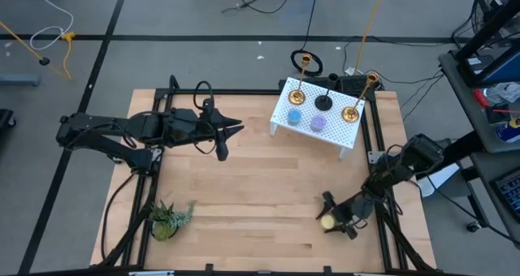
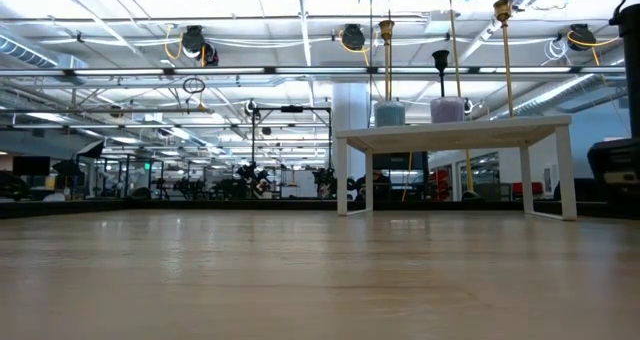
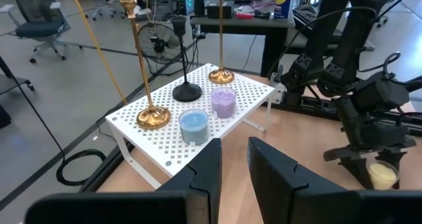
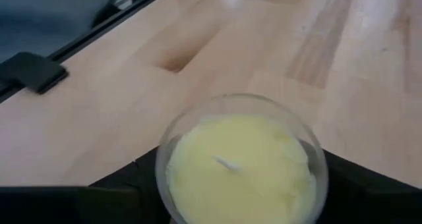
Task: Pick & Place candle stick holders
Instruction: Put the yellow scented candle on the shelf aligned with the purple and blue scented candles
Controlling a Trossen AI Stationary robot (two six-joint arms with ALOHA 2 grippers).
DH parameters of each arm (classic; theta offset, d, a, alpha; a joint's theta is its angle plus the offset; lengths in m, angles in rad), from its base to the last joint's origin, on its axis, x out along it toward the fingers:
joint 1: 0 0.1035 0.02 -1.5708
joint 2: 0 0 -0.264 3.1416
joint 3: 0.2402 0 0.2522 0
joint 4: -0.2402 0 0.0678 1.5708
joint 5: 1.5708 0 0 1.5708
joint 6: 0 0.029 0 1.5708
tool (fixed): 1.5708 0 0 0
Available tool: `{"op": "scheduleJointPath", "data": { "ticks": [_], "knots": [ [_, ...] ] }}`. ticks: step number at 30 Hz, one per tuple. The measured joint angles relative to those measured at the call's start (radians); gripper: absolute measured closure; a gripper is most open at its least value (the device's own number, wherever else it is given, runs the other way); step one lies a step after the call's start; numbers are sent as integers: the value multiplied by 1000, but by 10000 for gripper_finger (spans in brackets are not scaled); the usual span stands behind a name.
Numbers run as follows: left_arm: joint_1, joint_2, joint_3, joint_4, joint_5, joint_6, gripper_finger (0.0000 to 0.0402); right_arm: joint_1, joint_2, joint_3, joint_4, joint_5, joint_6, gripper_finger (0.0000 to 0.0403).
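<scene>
Two brass holders [image 1: 296, 96] [image 1: 350, 114], a black one [image 1: 323, 103], a low blue one [image 1: 294, 114] and a lilac one [image 1: 318, 123] stand on the white perforated stand [image 1: 284, 105] at the table's far right. They also show in the left wrist view, for instance the blue one [image 3: 194, 125]. My right gripper [image 1: 333, 219] is near the table's near right edge, closing on the low yellow holder [image 4: 241, 165]. My left gripper [image 1: 231, 135] is open and empty over the table's far left middle, pointing toward the stand. My right gripper has the yellow holder's round glass wall [image 4: 165, 161] between its two fingers, one on each side. The fingers slant down at it from the table's right. The holder sits upright, at or just above the tabletop [image 3: 382, 176]; which, I cannot tell.
A small green plant [image 1: 168, 217] lies near the table's near left corner. Black frame rails [image 1: 378, 138] run along the table's edges. Bare wood lies between the stand and the plant. Cables and a desk stand beyond the table.
</scene>
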Motion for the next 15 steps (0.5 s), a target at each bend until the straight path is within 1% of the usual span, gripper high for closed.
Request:
{"op": "scheduleJointPath", "data": {
  "ticks": [2,4,8,11,13,15],
  "knots": [
    [0,0,0,0,0,3,321,-10,0,0,3,2,-3,171],
    [0,0,0,0,0,11,321,-26,0,0,4,4,-3,180],
    [0,0,0,0,0,18,321,-77,0,0,11,12,1,180],
    [0,0,0,0,0,23,321,-113,0,0,31,74,21,169],
    [0,0,0,0,0,25,321,-134,0,0,32,88,18,162],
    [0,0,0,0,0,24,321,-156,0,0,43,97,7,165]
  ]
}}
